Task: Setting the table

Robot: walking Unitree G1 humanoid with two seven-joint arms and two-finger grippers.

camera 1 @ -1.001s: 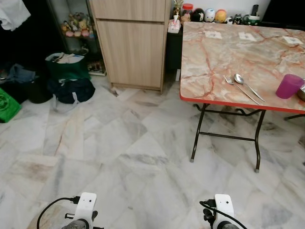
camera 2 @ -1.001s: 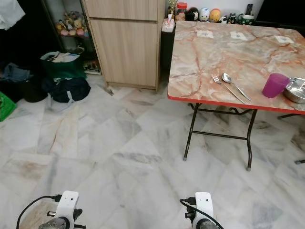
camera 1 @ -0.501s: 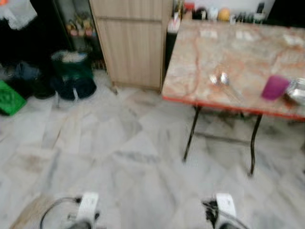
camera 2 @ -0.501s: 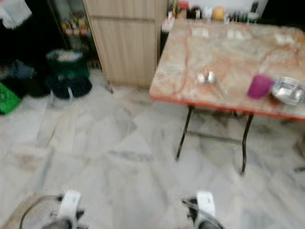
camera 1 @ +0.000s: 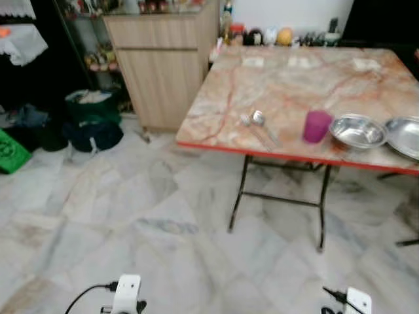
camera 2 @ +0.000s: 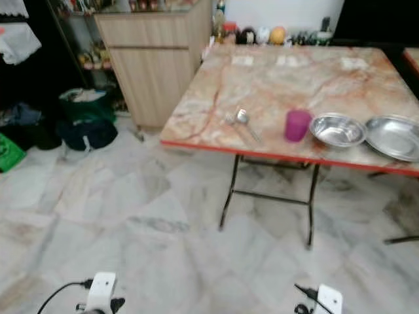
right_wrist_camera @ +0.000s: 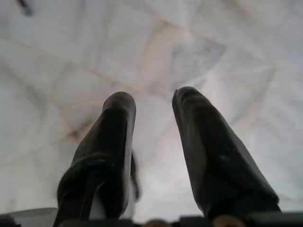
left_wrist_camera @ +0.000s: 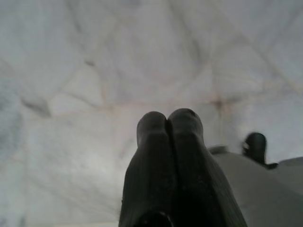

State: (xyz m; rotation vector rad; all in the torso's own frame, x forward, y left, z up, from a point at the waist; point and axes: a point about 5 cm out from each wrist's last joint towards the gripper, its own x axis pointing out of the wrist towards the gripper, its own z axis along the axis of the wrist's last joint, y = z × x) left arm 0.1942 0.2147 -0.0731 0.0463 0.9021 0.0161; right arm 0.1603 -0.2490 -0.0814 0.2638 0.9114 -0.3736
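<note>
A folding table [camera 1: 216, 140] with a marbled top and red edge stands ahead to the right. On it lie a fork and a spoon [camera 1: 258, 122] side by side, then a purple cup [camera 1: 317, 125], a steel bowl [camera 1: 357, 131] and a steel plate [camera 1: 404, 136] further right. Both arms hang low over the floor, far from the table. My left gripper [left_wrist_camera: 169, 118] is shut with nothing in it. My right gripper [right_wrist_camera: 150, 101] is open and empty above the tiles.
A wooden cabinet [camera 1: 157, 72] stands left of the table, with dark and green bags [camera 1: 91, 121] on the floor beside it. Small jars and figures [camera 1: 275, 36] stand behind the table's far edge. Marble floor tiles [camera 1: 131, 216] stretch between me and the table.
The camera has swung right and closer: the table now sits nearer the middle, and the bowl and plate have come into view. The things on the table have not moved.
</note>
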